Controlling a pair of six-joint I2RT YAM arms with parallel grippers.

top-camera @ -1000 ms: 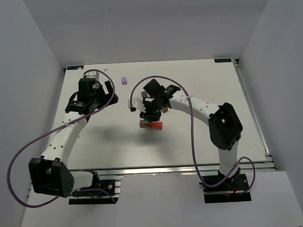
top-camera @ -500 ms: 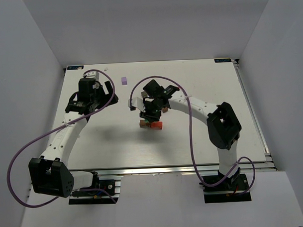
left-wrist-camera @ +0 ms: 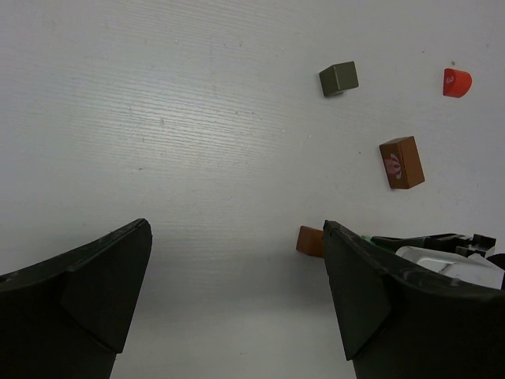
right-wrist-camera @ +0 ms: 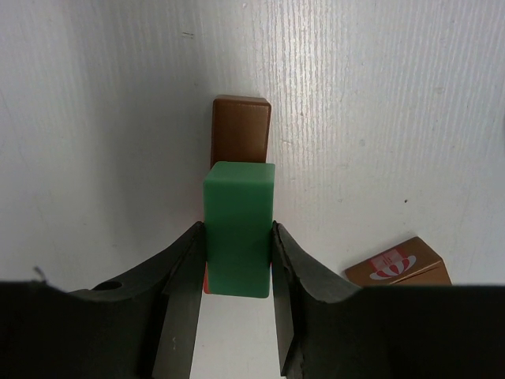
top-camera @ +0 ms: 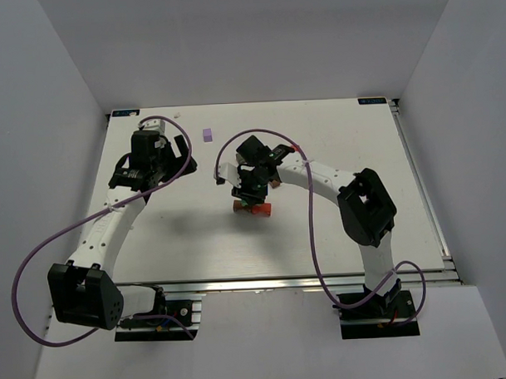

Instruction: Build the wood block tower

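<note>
At mid-surface, the right tool was clamped on a green block over the brown bar of the tower — the left tool stood wide apart.

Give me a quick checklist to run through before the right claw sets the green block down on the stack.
1. Grip on the green block: ok. The right claw pinches it on both sides.
2. Block lined up over the brown bar: ok side to side, though it covers only the bar's near end.
3. Gap between block and bar: cannot tell from these views.
4. Left claw out of the way: ok. It is open, empty and off to the side.
5. Printed brown block clear of the bar: ok, it lies apart from it.
</note>
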